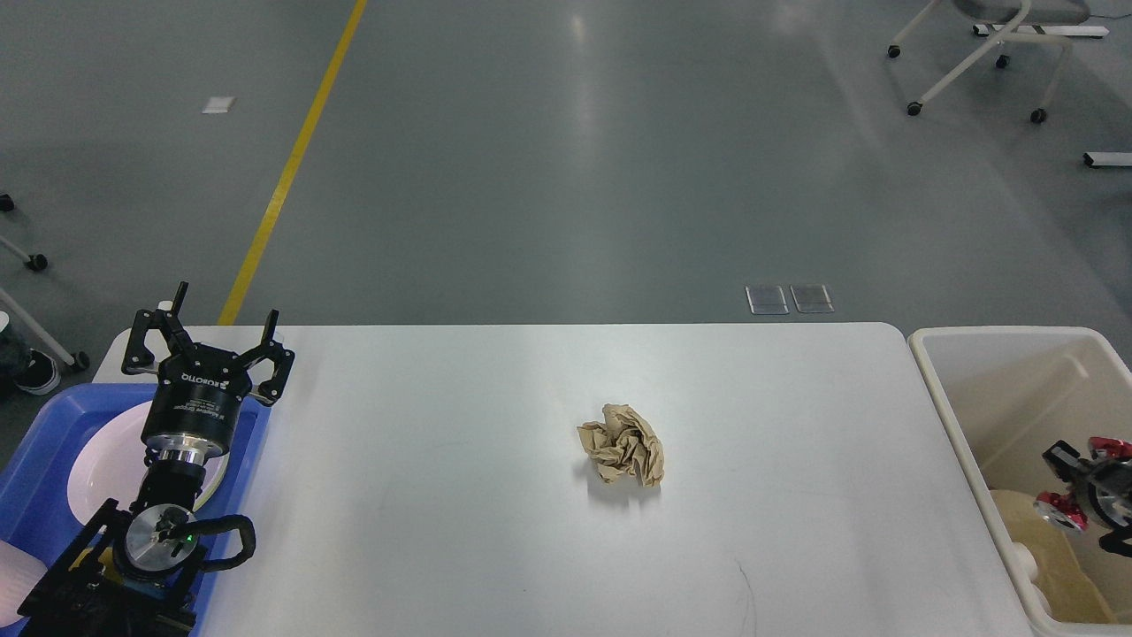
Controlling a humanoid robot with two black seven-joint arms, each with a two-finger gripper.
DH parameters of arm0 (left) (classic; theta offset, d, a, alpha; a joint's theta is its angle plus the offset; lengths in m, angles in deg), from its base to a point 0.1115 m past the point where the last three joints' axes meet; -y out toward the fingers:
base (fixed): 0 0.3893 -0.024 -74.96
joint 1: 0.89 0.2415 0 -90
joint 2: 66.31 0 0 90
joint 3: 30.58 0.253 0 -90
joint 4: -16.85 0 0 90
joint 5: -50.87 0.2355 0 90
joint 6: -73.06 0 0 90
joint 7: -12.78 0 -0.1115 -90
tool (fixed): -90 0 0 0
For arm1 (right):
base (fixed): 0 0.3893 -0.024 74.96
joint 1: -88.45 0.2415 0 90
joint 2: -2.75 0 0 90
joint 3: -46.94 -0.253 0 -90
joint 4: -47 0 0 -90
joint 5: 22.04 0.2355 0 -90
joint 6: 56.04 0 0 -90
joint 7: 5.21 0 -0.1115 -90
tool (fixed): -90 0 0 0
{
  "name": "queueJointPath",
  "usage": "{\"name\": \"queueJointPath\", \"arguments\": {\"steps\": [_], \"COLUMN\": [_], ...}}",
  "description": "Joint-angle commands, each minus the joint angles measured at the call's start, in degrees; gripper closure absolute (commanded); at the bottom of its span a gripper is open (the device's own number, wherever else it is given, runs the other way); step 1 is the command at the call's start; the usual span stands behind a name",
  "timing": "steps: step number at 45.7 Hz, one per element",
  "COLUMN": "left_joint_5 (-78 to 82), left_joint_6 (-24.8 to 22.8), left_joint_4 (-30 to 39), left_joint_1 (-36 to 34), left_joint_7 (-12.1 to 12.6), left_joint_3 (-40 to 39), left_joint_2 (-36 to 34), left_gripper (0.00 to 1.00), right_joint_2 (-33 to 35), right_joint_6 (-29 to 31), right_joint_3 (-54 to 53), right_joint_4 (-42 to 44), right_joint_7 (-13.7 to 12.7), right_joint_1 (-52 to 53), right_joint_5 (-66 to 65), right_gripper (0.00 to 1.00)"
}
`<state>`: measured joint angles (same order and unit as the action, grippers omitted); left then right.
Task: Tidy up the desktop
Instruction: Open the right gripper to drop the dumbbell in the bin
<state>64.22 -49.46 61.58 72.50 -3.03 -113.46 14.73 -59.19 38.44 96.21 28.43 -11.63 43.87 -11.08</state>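
Risks first. The right gripper (1066, 487) sits low inside the cream rectangular plastic bin (939, 398) off the bench's right edge, with a red-and-silver drinks can (1059, 511) at its tip. Most of it is cut off by the view's right edge; the jaws look clamped on the can, but the contact itself is too small and dark to confirm. If they part while the can is tilted, it could bounce off the pale bag-like waste (1030, 522) already in the bin, though the walls should contain it. On withdrawal, the wrist could catch the bin's near wall and drag the bin against the bench.

The crumpled brown paper ball (622, 454) lies alone near the middle of the wide white rectangular bench (442, 495), well apart from both arms. It is light and springy; a shallow pinch could flick it toward an edge.

Left gripper (208, 341): upright over the bench's far-left corner, fingers pointing away from the camera, jaws wide apart and holding nothing. Its forearm rises from the near-left corner across the blue plastic tray (35, 433), which carries a white round plate (106, 460). A careless swing could nudge the plate.
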Motion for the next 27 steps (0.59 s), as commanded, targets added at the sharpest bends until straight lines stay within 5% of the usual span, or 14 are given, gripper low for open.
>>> {"name": "queueJointPath", "arguments": {"steps": [1,12,27], "left_joint_5": [0.0,0.0,0.0], "left_joint_6": [0.0,0.0,0.0], "left_joint_4": [0.0,0.0,0.0], "left_joint_1": [0.0,0.0,0.0], "left_joint_7": [-0.01,-0.01,-0.01], "left_joint_3": [-0.01,-0.01,-0.01], "left_joint_2": [0.0,0.0,0.0], "left_gripper": [0.04,0.04,0.04], "right_joint_2": [-5.81,-9.34,-9.43], "right_joint_6": [-2.9,-9.23,-9.5], "right_joint_3": [-1.81,-1.02,-1.2], "right_joint_4": [9.94,12.41,12.41], "right_joint_7": [-0.08,-0.7,-0.79], "right_joint_1": [-8.05,-12.28,-13.34], "right_joint_5": [-0.06,-0.24,-0.15], "right_gripper": [1.0,1.0,1.0]}}
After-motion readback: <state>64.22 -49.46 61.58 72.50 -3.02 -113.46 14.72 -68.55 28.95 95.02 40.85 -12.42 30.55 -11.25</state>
